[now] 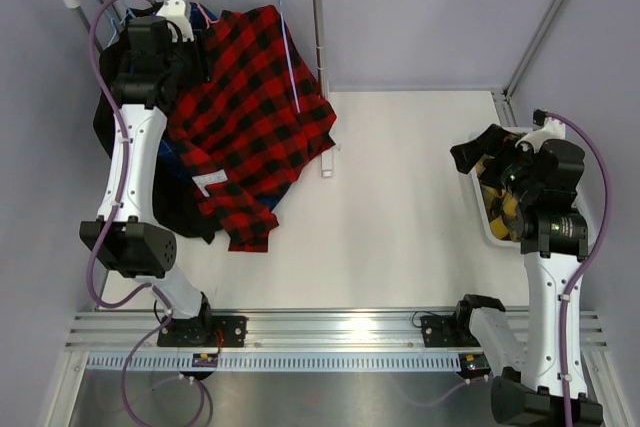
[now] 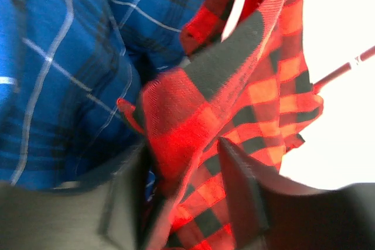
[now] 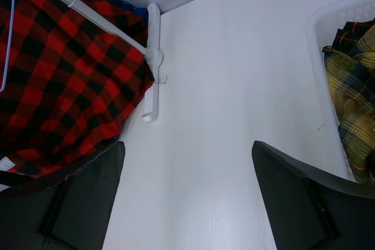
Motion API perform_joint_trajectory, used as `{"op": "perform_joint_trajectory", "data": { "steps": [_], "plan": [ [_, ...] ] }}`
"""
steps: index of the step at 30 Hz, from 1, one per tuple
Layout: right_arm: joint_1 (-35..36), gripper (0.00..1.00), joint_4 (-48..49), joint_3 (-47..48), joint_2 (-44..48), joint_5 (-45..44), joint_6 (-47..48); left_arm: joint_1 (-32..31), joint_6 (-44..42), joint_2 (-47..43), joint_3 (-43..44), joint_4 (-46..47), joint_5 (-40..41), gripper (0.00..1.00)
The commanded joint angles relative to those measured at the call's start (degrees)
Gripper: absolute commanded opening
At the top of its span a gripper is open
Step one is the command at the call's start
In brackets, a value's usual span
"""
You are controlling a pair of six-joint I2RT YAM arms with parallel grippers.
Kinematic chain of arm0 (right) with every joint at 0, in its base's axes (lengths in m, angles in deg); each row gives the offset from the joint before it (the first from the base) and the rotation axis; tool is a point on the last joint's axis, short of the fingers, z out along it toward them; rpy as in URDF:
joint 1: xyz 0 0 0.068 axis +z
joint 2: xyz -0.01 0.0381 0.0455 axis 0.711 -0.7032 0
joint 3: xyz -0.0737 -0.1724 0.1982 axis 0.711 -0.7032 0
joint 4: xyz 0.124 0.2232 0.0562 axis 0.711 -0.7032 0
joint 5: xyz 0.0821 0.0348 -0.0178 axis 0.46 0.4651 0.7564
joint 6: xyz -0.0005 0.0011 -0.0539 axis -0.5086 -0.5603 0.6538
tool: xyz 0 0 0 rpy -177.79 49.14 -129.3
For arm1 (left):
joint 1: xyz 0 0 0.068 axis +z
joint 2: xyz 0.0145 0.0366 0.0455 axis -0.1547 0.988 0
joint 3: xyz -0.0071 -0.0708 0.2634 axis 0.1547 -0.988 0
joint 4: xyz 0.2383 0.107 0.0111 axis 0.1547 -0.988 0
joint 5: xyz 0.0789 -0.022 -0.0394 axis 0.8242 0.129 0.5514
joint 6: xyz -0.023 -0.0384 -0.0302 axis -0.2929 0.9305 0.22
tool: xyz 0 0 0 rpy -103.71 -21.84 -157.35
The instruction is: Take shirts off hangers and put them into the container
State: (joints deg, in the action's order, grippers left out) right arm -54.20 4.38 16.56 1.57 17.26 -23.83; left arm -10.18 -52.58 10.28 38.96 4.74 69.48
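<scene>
Up at the clothes rack, back left, my left end effector (image 2: 183, 162) pinches the red-and-black shirt (image 2: 234, 103); best to slide it off slowly.

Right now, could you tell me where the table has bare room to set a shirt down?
The table is bare between the red shirt and the basket, from back wall to front rail. It is crowded back left, where shirts hang around the left arm; the basket holds a yellow shirt.
</scene>
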Motion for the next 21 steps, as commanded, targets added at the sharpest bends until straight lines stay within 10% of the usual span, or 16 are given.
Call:
{"op": "perform_joint_trajectory", "data": {
  "steps": [1, 10, 21],
  "plan": [
    [0.8, 0.99, 0.9, -1.0, 0.1, 1.3, 1.4, 0.2, 0.3, -2.2, -0.4, 2.4, -5.7, 0.44],
    [1.2, 1.00, 1.5, -2.0, 0.2, 1.6, 1.2, 0.0, 2.5, -6.2, -3.8, 2.3, -8.5, 0.00],
    [1.9, 0.99, 1.6, -2.6, 0.9, 1.9, 1.2, -0.6, 1.8, -9.1, 5.3, 2.4, -9.0, 0.00]
  ]
}}
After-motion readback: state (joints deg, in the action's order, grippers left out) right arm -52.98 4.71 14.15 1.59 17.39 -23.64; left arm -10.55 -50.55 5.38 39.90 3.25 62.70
